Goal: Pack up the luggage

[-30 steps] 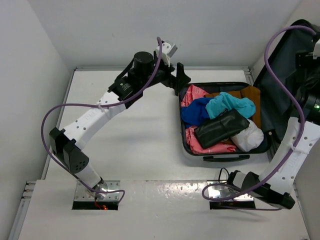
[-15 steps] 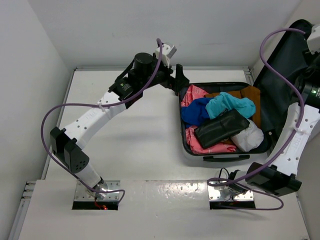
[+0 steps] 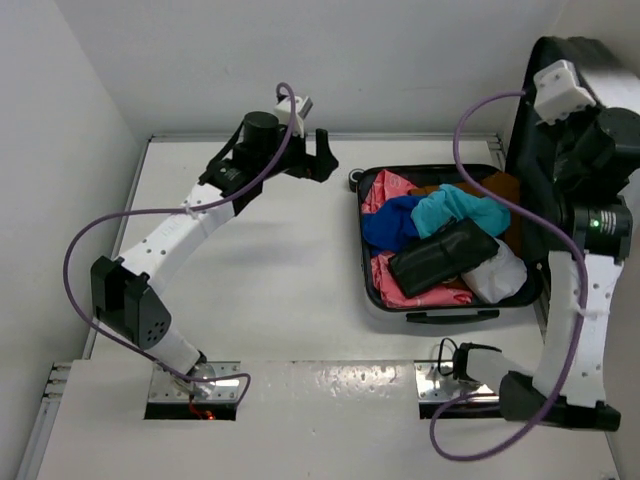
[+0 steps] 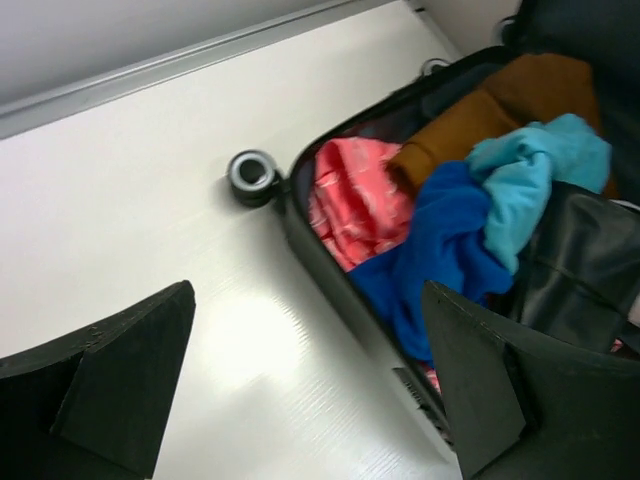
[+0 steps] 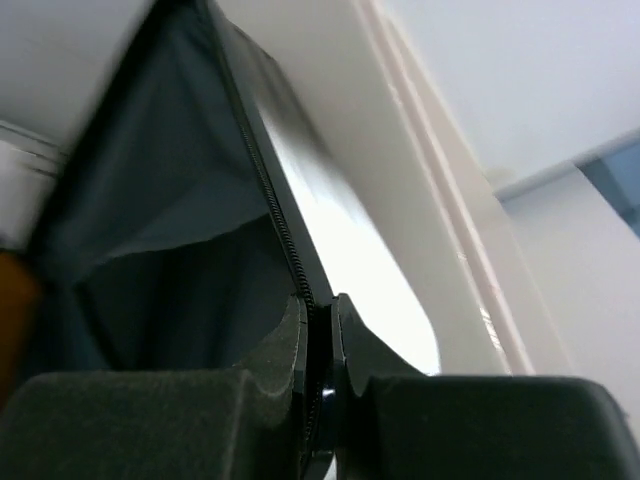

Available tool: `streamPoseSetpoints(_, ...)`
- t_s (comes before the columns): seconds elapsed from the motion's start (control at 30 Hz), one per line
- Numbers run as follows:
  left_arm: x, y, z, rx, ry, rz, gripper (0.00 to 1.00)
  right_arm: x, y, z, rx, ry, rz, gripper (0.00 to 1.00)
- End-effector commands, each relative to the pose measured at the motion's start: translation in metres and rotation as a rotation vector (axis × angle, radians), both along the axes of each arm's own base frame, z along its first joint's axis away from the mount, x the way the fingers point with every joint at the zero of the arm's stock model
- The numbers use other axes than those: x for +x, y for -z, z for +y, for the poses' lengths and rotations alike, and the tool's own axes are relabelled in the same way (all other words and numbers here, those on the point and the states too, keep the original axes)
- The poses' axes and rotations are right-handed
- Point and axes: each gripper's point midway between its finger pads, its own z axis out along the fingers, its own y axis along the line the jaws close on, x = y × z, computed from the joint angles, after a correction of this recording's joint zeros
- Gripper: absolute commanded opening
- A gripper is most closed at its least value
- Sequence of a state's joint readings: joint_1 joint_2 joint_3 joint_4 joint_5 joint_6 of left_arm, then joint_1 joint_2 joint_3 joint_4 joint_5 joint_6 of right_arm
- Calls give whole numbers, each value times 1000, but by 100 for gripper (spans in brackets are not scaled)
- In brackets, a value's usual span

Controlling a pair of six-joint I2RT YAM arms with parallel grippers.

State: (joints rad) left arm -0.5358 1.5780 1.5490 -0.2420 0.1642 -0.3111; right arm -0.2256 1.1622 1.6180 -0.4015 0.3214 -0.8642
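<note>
The luggage (image 3: 440, 315) lies open on the right half of the table, its tray stuffed with clothes and its lid (image 3: 540, 110) standing up on the right side. My right gripper (image 5: 320, 305) is shut on the lid's zipper edge (image 5: 270, 210), one finger on the grey lining (image 5: 150, 230) and the other on the glossy shell. My left gripper (image 4: 308, 300) hangs open over bare table just left of the tray's back corner, holding nothing. In the top view it (image 3: 322, 160) sits near the back wall.
The tray holds a pink garment (image 3: 385, 190), a blue one (image 3: 390, 222), a teal one (image 3: 460, 208), a brown one (image 3: 500, 190), a black pouch (image 3: 443, 255) and a white bundle (image 3: 497, 275). A black wheel (image 4: 252, 175) juts from the back-left corner. White walls enclose the table.
My right arm has swung leftward and its gripper has closed on the lid's edge. My left gripper, still open, has drawn away leftward from the suitcase corner.
</note>
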Motion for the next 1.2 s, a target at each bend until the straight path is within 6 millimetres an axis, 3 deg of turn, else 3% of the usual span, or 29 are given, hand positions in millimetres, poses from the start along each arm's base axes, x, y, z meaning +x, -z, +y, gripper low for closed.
streamPoseSetpoints(0.0, -6, -42, 34, -62, -74, -75, 100, -6, 20, 72, 233, -277, 11, 0)
streamPoseSetpoints(0.03, -3, -39, 44, -58, -95, -71, 100, -9, 10, 99, 273, -421, 6, 0)
streamPoseSetpoints(0.07, -1, -39, 48, -57, -104, -71, 100, -17, 32, 115, 340, -481, 104, 10)
streamPoseSetpoints(0.1, -3, -40, 53, -59, -114, -74, 100, -27, 27, 131, 408, -550, 110, 26)
streamPoseSetpoints(0.13, 0, -36, 63, -50, -141, -65, 100, -56, 49, 185, 528, -802, 277, 61)
streamPoseSetpoints(0.17, -3, -41, 65, -56, -141, -75, 100, -68, 48, 202, 569, -885, 298, 73)
streamPoseSetpoints(0.2, 0, -37, 71, -51, -156, -68, 100, -91, 41, 242, 776, -1053, 325, 79)
streamPoseSetpoints(0.23, -3, -39, 72, -51, -156, -68, 100, -107, 34, 254, 838, -1110, 322, 82)
streamPoseSetpoints(0.27, 1, -39, 79, -49, -179, -69, 100, -121, 31, 269, 1051, -1115, 348, 86)
streamPoseSetpoints(0.3, 2, -36, 85, -44, -191, -60, 100, -140, 31, 288, 1152, -1222, 413, 86)
streamPoseSetpoints(0.33, 0, -40, 86, -48, -192, -68, 100, -141, 19, 293, 1161, -1273, 386, 86)
streamPoseSetpoints(0.37, 2, -36, 90, -43, -202, -60, 100, -153, 13, 298, 1279, -1262, 397, 87)
streamPoseSetpoints(0.43, 3, -40, 98, -45, -229, -72, 100, -157, 3, 299, 1246, -1290, 338, 87)
streamPoseSetpoints(0.57, 3, -31, 109, -42, -260, -53, 100, -154, -12, 281, 1142, -1198, 156, 90)
streamPoseSetpoints(0.63, 0, -30, 110, -42, -261, -52, 100, -125, -3, 248, 1094, -996, 28, 90)
streamPoseSetpoints(0.67, 1, -24, 115, -27, -267, -47, 100, -123, -3, 227, 1057, -887, -64, 90)
streamPoseSetpoints(0.7, -2, -25, 116, -28, -267, -49, 100, -102, 19, 197, 1005, -724, -96, 88)
streamPoseSetpoints(0.77, -4, -22, 117, -16, -264, -52, 100, -97, 22, 160, 917, -554, -203, 87)
streamPoseSetpoints(0.8, -5, -12, 118, 3, -262, -36, 100, -86, 51, 143, 831, -470, -150, 83)
streamPoseSetpoints(0.83, -7, -17, 120, 1, -271, -46, 100, -83, 44, 110, 760, -323, -250, 81)
streamPoseSetpoints(0.9, -6, -3, 125, 23, -278, -26, 100, -74, 56, 84, 582, -237, -251, 74)
streamPoseSetpoints(0.93, -8, -6, 126, 19, -278, -34, 100, -70, 79, 64, 538, -122, -239, 72)
streamPoseSetpoints(1.0, -9, 5, 126, 30, -278, -12, 100, -61, 83, 48, 394, -83, -249, 66)
streamPoseSetpoints(1.03, -9, 5, 126, 30, -278, -12, 100, -61, 99, 35, 370, -16, -223, 64)
streamPoseSetpoints(1.17, -10, 16, 132, 35, -300, 11, 100, -53, 115, -8, 324, 149, -216, 63)
